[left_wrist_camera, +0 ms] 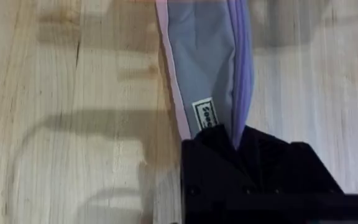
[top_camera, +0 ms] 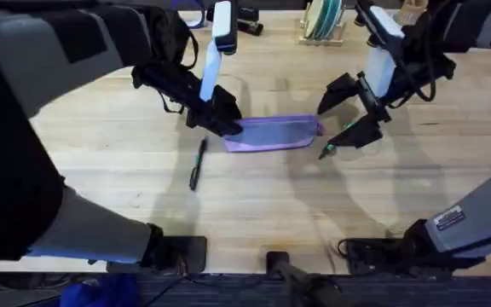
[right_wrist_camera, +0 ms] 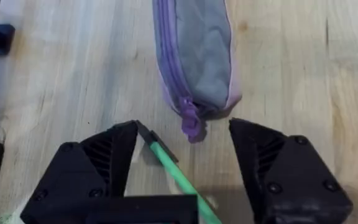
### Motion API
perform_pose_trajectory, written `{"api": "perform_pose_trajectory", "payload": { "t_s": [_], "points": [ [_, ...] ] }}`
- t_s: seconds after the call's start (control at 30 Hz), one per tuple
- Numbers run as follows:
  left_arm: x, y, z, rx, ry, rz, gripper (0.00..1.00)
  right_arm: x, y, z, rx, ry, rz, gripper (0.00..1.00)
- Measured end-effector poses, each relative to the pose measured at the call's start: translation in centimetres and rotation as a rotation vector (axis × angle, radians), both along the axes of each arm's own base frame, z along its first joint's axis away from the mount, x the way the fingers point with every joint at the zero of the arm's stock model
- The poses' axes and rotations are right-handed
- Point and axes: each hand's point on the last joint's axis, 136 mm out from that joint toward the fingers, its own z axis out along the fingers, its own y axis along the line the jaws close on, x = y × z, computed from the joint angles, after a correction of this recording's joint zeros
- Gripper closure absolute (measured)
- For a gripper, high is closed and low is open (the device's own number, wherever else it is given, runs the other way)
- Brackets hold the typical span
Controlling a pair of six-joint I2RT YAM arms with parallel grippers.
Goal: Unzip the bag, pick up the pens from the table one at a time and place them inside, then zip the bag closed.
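Observation:
The lavender bag (top_camera: 273,134) lies across the middle of the table (top_camera: 254,205), its grey panel (left_wrist_camera: 204,56) facing up. My left gripper (top_camera: 222,122) is shut on the bag's left end (left_wrist_camera: 225,134). The zipper looks closed, with its purple pull (right_wrist_camera: 191,124) at the right end. My right gripper (top_camera: 352,109) hovers just off that end, open wide. The green pen (right_wrist_camera: 178,176) lies slanted between its fingers, close to one finger (right_wrist_camera: 107,165) and not pinched; the same green pen (top_camera: 332,143) pokes out below the gripper. The black pen (top_camera: 197,164) lies on the table in front of the bag's left end.
A rack of plates (top_camera: 322,21) and dark items (top_camera: 247,24) stand at the table's far edge. Bare wood stretches in front of the bag toward the arm bases (top_camera: 177,253).

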Motion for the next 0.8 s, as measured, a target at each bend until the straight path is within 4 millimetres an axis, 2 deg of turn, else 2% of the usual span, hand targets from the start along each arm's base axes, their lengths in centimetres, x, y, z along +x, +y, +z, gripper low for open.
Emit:
{"api": "perform_pose_trajectory", "payload": {
  "t_s": [0.37,0.47,0.57,0.67,0.8],
  "points": [
    [0.0,0.0,0.0,0.000,0.000,0.000,0.959,-0.4,1.1,-0.9,0.000,0.023,0.037,0.117],
    [0.0,0.0,0.0,0.000,0.000,0.000,0.959,-0.4,1.2,-1.2,-0.001,0.030,0.036,0.144],
    [0.0,0.0,0.0,0.000,0.000,0.000,0.959,-0.3,1.2,-1.3,-0.002,0.029,0.035,0.229],
    [0.0,0.0,0.0,0.000,0.000,0.000,0.959,-0.3,1.2,-1.3,-0.003,0.030,0.032,0.375],
    [0.0,0.0,0.0,0.000,0.000,0.000,0.959,-0.3,1.1,-1.3,-0.007,0.031,0.033,0.508]
  ]
}}
